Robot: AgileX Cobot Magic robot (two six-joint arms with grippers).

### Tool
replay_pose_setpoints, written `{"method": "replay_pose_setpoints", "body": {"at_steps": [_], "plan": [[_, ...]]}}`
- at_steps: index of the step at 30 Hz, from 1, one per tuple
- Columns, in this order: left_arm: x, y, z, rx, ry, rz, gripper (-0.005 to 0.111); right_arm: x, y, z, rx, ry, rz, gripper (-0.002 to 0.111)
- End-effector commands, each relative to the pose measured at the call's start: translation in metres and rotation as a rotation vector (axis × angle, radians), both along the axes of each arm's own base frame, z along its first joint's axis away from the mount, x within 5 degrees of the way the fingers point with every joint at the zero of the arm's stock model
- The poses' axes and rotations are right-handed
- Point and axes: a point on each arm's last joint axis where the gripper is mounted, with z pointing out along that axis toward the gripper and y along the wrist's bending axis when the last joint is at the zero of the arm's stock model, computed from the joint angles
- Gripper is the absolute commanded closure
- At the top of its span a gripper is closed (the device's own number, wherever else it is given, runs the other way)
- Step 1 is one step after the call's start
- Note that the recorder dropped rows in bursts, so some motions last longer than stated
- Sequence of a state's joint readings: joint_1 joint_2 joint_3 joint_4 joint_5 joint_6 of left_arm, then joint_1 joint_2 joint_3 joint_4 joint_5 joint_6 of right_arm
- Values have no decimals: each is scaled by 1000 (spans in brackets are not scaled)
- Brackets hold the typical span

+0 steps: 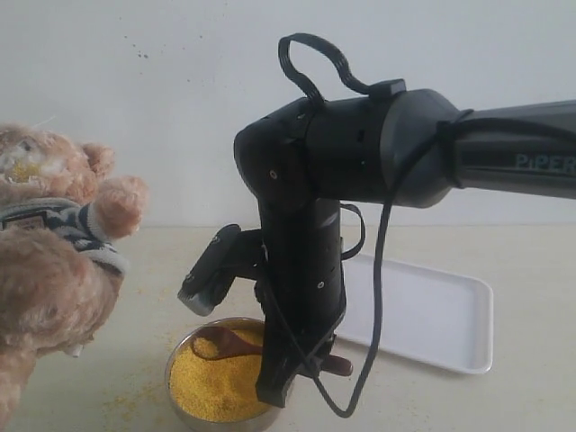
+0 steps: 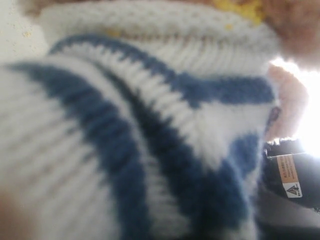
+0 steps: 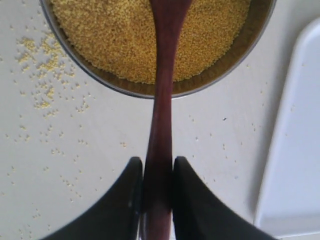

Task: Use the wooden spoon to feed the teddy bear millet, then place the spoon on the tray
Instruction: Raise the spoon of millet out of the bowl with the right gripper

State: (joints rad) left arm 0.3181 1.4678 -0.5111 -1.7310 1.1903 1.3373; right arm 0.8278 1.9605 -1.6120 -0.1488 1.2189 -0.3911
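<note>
The teddy bear [image 1: 54, 261] stands at the left in its striped shirt, with yellow grains on its muzzle. Its shirt [image 2: 150, 125] fills the left wrist view and no left fingers show there. The millet [image 1: 216, 382] fills a round metal bowl [image 1: 180, 355] near the front. My right gripper [image 3: 157, 162] is shut on the handle of the wooden spoon [image 3: 162, 90], just outside the bowl's rim [image 3: 75, 67]. The spoon's oval end [image 1: 225, 342] rests low on the millet [image 3: 125, 35]. The white tray [image 1: 432, 315] lies to the right of the bowl.
Loose grains [image 3: 45, 65] are scattered on the pale table beside the bowl. The right arm [image 1: 360, 153] reaches in from the right and bends down over the bowl, hiding part of the tray. The tray's edge [image 3: 295, 150] runs close to the gripper.
</note>
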Motion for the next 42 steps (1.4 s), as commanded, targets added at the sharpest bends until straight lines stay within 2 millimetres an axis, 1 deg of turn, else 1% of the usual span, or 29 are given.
{"method": "replay_pose_setpoints", "body": {"at_steps": [1, 4, 7, 10, 12, 14, 17, 24, 26, 29, 32, 37, 40, 42], "plan": [[0, 0, 6, -15, -40, -10, 103, 1, -4, 10, 17, -17, -11, 108], [0, 0, 6, -15, -40, -10, 103, 7, -9, 7, 25, 1, -40, 108], [0, 0, 6, -15, -40, -10, 103, 16, -17, 4, 58, 42, -89, 108], [0, 0, 6, -15, -40, -10, 103, 23, -26, 4, 162, 140, -148, 108], [0, 0, 6, -15, -39, -10, 103, 28, -30, 5, 270, 227, -175, 108], [0, 0, 4, -13, -32, -7, 103, 35, -36, 5, 338, 276, -220, 108], [-1, 0, 4, -5, -29, -9, 103, 42, -43, 5, 393, 313, -276, 108], [-2, -1, 1, 19, -14, -27, 103, 43, -44, 6, 418, 312, -194, 108], [-5, -3, -2, 25, 33, -62, 103, 43, -44, 6, 417, 308, -171, 108], [-15, -12, -10, 46, 120, -156, 103, 43, -44, 6, 418, 314, -205, 108], [-27, -18, -21, 30, 170, -173, 103, 44, -45, 6, 410, 320, -271, 108], [-43, -22, -36, 48, 216, -184, 103, 43, -51, 14, 371, 260, -258, 108], [-47, -22, -42, 80, 242, -185, 103, 42, -57, 23, 354, 219, -276, 108], [-49, -22, -43, 82, 249, -189, 103, 39, -59, 34, 368, 195, -272, 108]]}}
